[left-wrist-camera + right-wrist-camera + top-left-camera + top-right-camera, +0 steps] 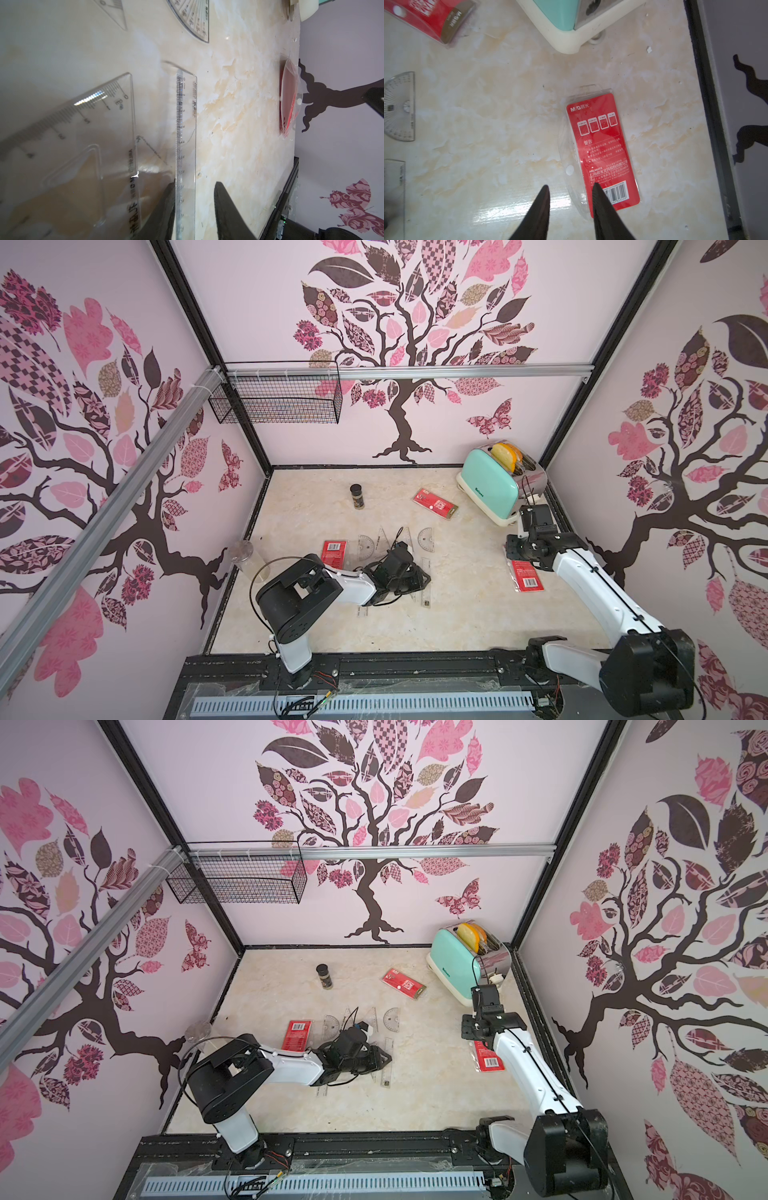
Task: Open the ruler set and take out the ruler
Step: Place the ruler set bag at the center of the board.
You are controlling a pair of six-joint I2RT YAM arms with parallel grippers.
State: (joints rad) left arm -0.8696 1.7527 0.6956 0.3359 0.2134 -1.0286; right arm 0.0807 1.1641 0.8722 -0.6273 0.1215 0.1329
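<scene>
1 set square (68,133) just beside ruler (186,135); toaster (494,485) apart.

Ruler (187,135), one end cropped off

I count three red ruler sets (333,552) (436,504) (528,576), two protractors (365,546) (427,540), two straight rulers (426,585) (362,611), one toaster (492,489), one spice jar (357,496), one clear jar (245,556) and one wire basket (282,398) (set squares (116,116) are partly hidden, so no firm count).

- You look into a robot test booth: aluminium frame rails (415,372) box in a marble-look tabletop (457,614).
- Tree-print wall panels (257,302), a wire basket (282,400) and a mint toaster (490,487) give it a homelike look.
</scene>
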